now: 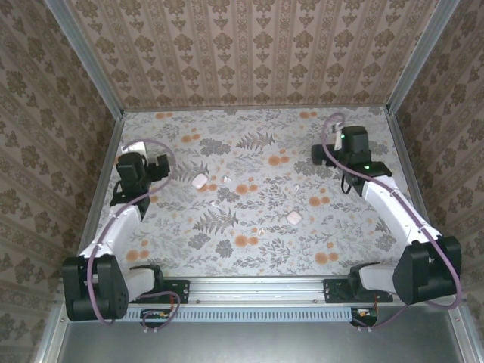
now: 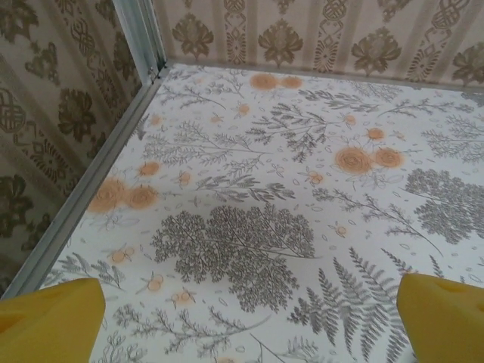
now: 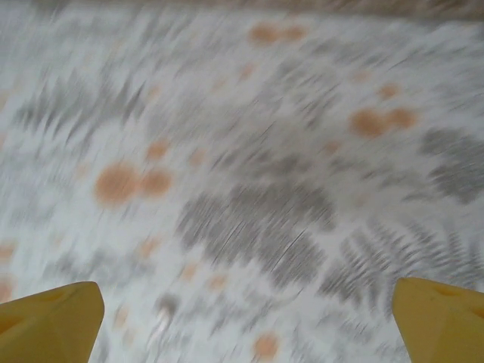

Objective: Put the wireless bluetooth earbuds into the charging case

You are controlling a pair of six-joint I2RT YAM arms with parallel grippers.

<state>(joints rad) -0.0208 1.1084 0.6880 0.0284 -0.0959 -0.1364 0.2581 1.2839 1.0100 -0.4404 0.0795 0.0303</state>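
The left gripper [image 2: 249,321] has its yellow fingertips [image 2: 49,321] hard against the lens at the bottom corners of its wrist view, spread wide with only bare table [image 2: 249,227] between them, so it holds nothing; beyond them the floral cloth runs sharp to the corner post [image 2: 140,34]. The right gripper [image 3: 249,321] is likewise spread and empty, but the cloth ahead of it is blurred.

In the overhead view the left arm base [image 1: 94,283] and right arm base [image 1: 427,272] stand nearest. Just beyond, right of centre, lies the right white case [image 1: 293,218]; further in, left of centre, lies the left white case [image 1: 200,181]. Scattered between and around the two are the wireless bluetooth earbuds [image 1: 243,188], tiny pale bits too small for any long axis to be read.

Further still, the left gripper [image 1: 136,150] hangs by the left edge and the right gripper [image 1: 337,123] near the far right. Both seem to point toward the far wall [image 1: 249,53], so the earbuds lie behind and inward of each; I judge either must turn back toward mid-table to reach them. The left looks clearly nearer the bits beside the left white case.

The overhead view gives the lay of cases and earbuds; the wrist views give the spread of the fingers plainly.
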